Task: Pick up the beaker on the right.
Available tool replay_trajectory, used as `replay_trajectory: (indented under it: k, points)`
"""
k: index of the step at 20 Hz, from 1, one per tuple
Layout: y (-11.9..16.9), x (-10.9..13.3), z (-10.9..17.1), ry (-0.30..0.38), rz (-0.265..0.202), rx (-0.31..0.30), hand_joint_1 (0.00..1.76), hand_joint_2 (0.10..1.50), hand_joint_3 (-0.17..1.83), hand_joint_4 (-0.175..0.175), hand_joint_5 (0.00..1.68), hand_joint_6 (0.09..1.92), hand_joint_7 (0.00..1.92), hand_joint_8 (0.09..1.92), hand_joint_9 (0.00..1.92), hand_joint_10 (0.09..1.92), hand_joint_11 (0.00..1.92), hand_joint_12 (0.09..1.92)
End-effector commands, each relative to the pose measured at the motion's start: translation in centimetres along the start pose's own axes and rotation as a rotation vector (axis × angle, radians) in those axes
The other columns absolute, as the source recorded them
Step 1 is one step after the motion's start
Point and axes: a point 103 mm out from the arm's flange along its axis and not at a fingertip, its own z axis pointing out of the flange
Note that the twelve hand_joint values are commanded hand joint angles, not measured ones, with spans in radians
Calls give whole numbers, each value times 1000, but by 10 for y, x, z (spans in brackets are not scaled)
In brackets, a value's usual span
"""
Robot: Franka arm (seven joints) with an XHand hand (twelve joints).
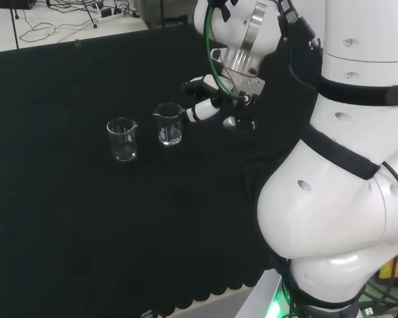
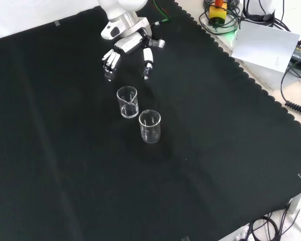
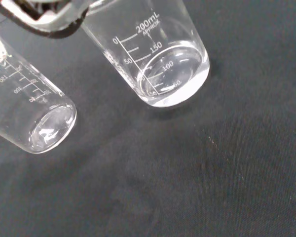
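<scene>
Two clear glass beakers stand upright on the black cloth. In the head view one beaker (image 1: 168, 124) is on the right, the other beaker (image 1: 122, 139) to its left. In the front view the first beaker (image 2: 127, 102) is the farther one and the other beaker (image 2: 150, 126) is nearer. The hand (image 1: 209, 103) hovers just right of the right beaker in the head view, fingers spread and nothing between them. Seen from the front, the hand (image 2: 128, 50) hangs beyond that beaker, apart from it. The wrist view has both beakers close: one (image 3: 155, 59) and the other (image 3: 32, 111).
The arm's white links (image 1: 338, 165) take up the right of the head view. Beyond the cloth's scalloped edge at the front view's right lie cables and a white box (image 2: 268, 50).
</scene>
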Motion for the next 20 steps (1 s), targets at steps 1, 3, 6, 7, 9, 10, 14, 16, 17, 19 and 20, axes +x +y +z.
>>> replay_trajectory:
  k: [1,3,6,7,9,10,14,16,17,19,20]
  points:
    - [11,-3,12,41,-25,10,767,583,471,-25,487,87,301,646,406,636,33,1402]
    - [15,-4,16,59,-34,-4,767,581,472,-27,480,87,296,646,400,633,28,1402]
    - [19,-8,20,76,-48,-27,767,580,474,-29,461,87,288,645,393,628,23,1403]
    - [21,-9,21,89,-63,-46,771,579,474,-29,456,87,283,643,388,627,22,1404]
    - [25,-11,23,97,-83,-59,783,576,475,-31,459,87,283,645,390,627,22,1405]
    - [28,-11,25,107,-89,-60,790,574,475,-32,467,87,290,649,399,630,23,1406]
    - [35,-15,34,113,-106,-53,804,572,479,-33,489,87,307,658,417,633,31,1406]
    - [40,-13,39,110,-107,-44,809,571,481,-33,497,87,309,660,419,632,32,1405]
    - [41,-16,39,118,-110,-43,810,570,482,-33,499,87,310,660,421,631,33,1405]
    - [44,-17,41,133,-119,-49,811,569,484,-33,501,87,311,661,422,629,34,1403]
    - [45,-18,42,140,-123,-50,812,568,485,-33,502,87,311,661,423,628,34,1403]
